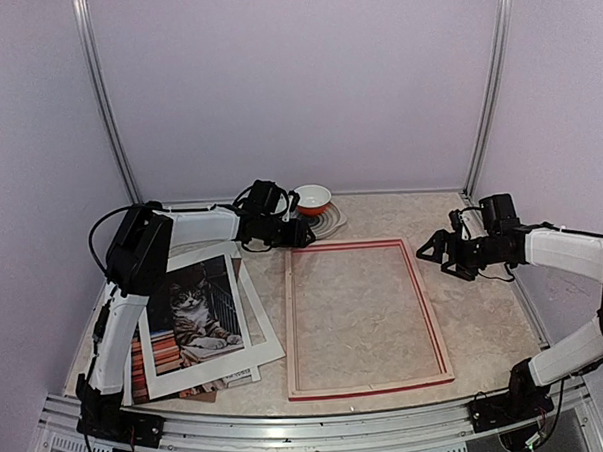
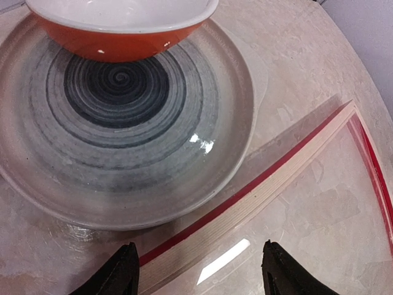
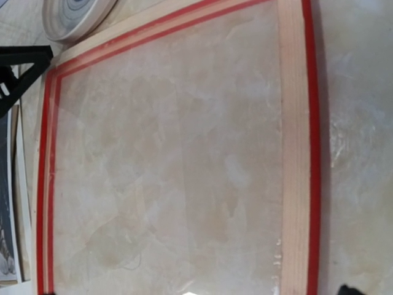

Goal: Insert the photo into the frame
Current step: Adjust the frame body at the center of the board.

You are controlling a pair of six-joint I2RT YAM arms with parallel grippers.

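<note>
The frame (image 1: 290,327) lies flat mid-table, pale wood back up, red showing at its edges and bare table showing through its pane. The photo (image 1: 192,309), a grey tabby with reddish books, lies left of it under a white mat (image 1: 248,318). My left gripper (image 1: 300,233) is open at the frame's far left corner. In the left wrist view its fingertips (image 2: 126,273) stand either side of the frame's rail (image 2: 258,190) without closing on it. My right gripper (image 1: 435,248) hovers open and empty beside the far right corner. The right wrist view looks down on the frame (image 3: 295,153).
A grey spiral plate (image 1: 326,223) with an orange-and-white bowl (image 1: 313,198) on it sits just behind the frame's far left corner, close to my left gripper. In the left wrist view the plate (image 2: 123,123) nearly touches the rail. A brown backing board (image 1: 194,396) lies under the prints.
</note>
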